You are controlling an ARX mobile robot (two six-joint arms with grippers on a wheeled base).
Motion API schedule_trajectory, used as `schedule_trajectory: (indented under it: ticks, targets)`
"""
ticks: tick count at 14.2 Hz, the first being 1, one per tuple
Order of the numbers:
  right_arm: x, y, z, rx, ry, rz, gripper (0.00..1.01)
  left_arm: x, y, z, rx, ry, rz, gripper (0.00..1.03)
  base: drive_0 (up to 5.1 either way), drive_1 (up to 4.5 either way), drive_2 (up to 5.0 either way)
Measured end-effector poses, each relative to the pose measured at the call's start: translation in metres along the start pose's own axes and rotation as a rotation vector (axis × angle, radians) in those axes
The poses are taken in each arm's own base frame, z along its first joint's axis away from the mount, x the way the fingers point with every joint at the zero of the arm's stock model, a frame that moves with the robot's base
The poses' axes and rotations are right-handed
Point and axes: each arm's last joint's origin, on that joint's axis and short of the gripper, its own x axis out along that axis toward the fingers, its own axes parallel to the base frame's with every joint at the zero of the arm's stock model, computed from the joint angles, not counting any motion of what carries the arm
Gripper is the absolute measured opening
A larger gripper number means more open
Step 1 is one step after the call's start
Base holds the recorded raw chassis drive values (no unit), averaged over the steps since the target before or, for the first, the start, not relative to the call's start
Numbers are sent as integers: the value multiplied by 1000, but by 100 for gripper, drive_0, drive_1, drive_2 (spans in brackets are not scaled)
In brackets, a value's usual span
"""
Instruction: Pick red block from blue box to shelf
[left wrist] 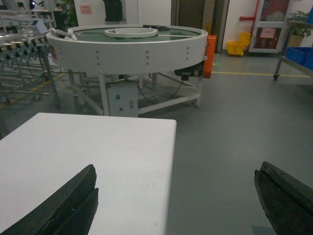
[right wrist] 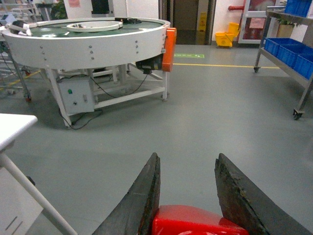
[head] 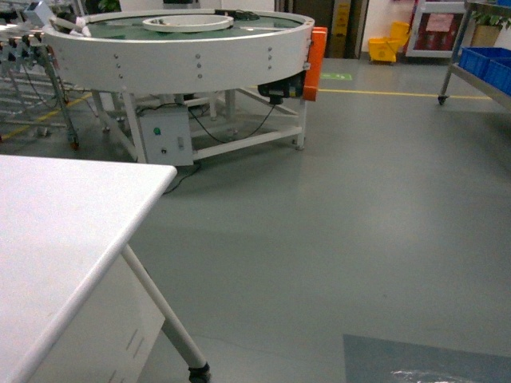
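- Here, red block (right wrist: 193,221) clamped between the fingers of the right gripper (right wrist: 188,196), seen at the bottom edge of the right wrist view, carried above grey floor.
- Shelf (right wrist: 288,54), grey steel with blue crates (right wrist: 288,49), ahead and to the right of that gripper, well apart; likely a forward-right approach.
- Left gripper (left wrist: 176,200) spread wide, holding nothing, over the white worktop (left wrist: 98,156).
- Blue box not in view.

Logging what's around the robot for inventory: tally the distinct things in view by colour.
Red: 1, the red block in the right hand.
Yellow: 2, mop bucket, floor sign.
White: 2, table, round conveyor.
Blue: 1 group of crates on the shelf.
Total: 6.
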Motion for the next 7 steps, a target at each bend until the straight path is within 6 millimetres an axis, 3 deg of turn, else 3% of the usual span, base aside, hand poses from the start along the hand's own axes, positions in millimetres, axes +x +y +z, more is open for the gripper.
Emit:
schedule_trajectory:
  ticks: [7]
  targets:
    - [0,0,0,0,-1,0,28,0,0,0,0,2,0,98,-146,267,-560]
